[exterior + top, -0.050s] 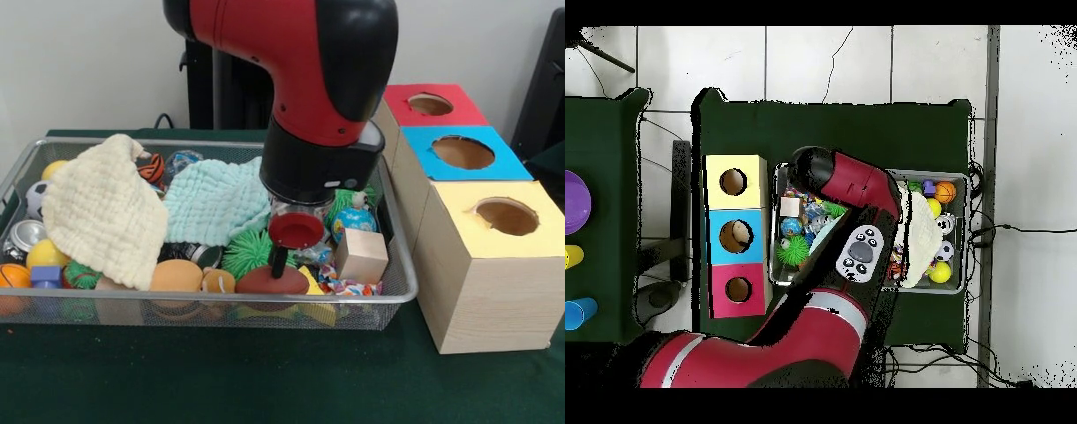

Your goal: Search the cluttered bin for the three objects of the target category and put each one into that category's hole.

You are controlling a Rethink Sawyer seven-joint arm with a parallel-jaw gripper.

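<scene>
So from the front, the arm (309, 79) drops straight down into the bin (53, 305), its gripper (284, 256) over the brown football; can't tell if it's clenched. From overhead, the arm bends across the bin, boxes (733, 236) just beside it.

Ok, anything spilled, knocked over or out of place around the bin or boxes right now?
Nothing stands out. The wire mesh bin sits square on the table with its clutter inside, two cloths draped over it. The red, blue and yellow hole boxes stand upright in a row.
</scene>
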